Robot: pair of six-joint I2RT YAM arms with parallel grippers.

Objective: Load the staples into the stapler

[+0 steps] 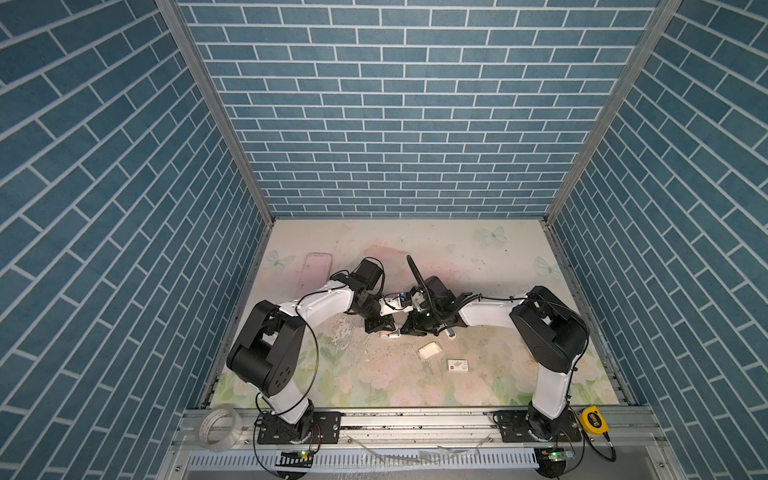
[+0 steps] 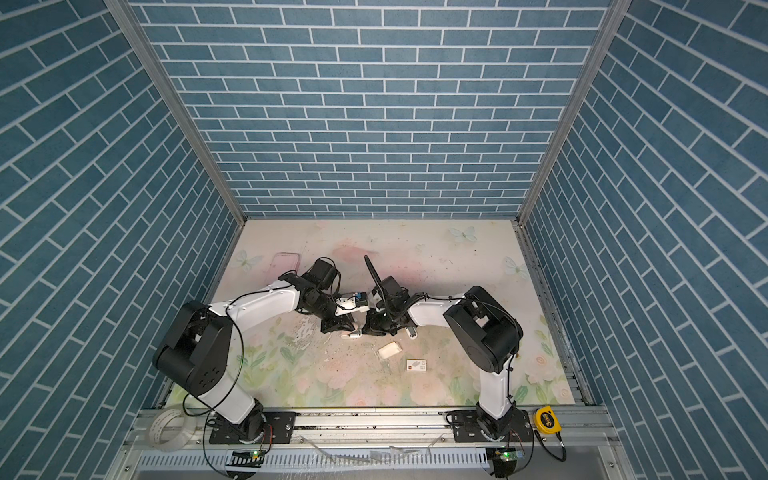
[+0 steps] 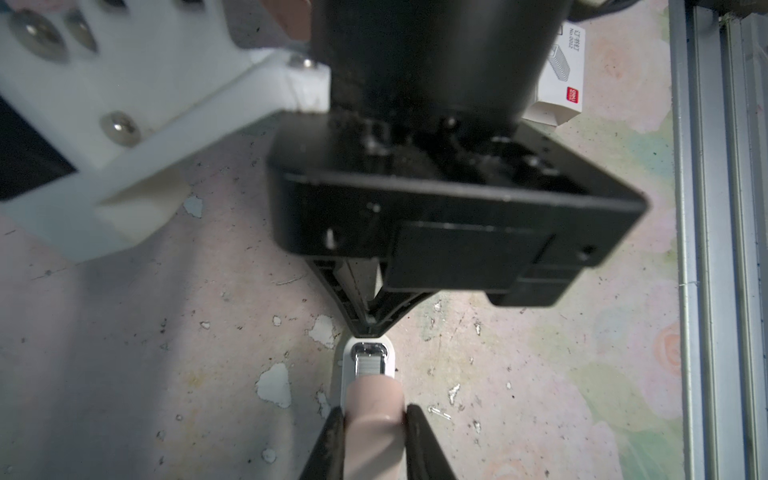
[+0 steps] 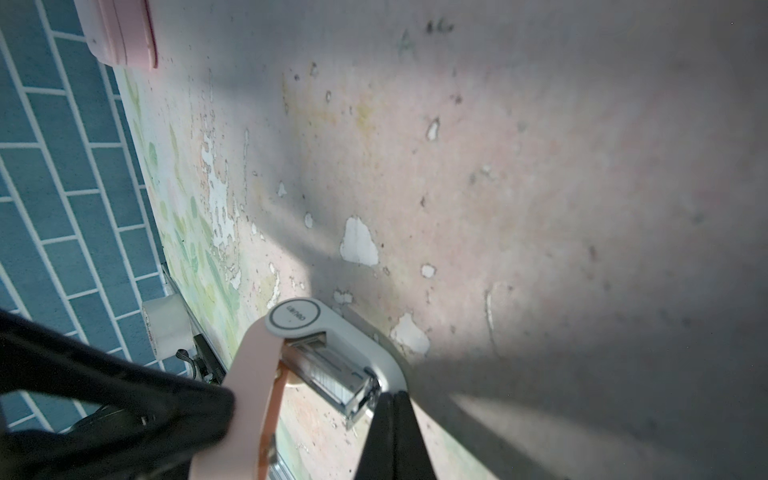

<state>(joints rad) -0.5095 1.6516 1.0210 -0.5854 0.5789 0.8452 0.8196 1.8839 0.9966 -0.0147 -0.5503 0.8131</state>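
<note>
The stapler [image 1: 390, 333] [image 2: 351, 334] lies open on the mat between my two grippers. My left gripper [image 3: 375, 411] is shut on its pink lid [image 4: 253, 374], which stands raised off the white base [image 4: 353, 332]. A grey strip of staples [image 3: 371, 366] [image 4: 328, 376] lies in the metal channel of the base. My right gripper [image 4: 390, 397] [image 3: 370, 330] is shut with nothing between its fingers, and its tips rest against the front end of the stapler. In both top views the two grippers meet over the stapler at the middle of the mat.
A plain white card tray [image 1: 429, 351] [image 2: 390, 350] and a white sleeve with a red square mark [image 1: 458, 365] [image 3: 561, 83] lie nearer the front right. A flat pink case [image 1: 316, 268] lies far left. A tape roll [image 1: 220, 424] and a yellow tape measure [image 1: 594, 422] sit on the front rail.
</note>
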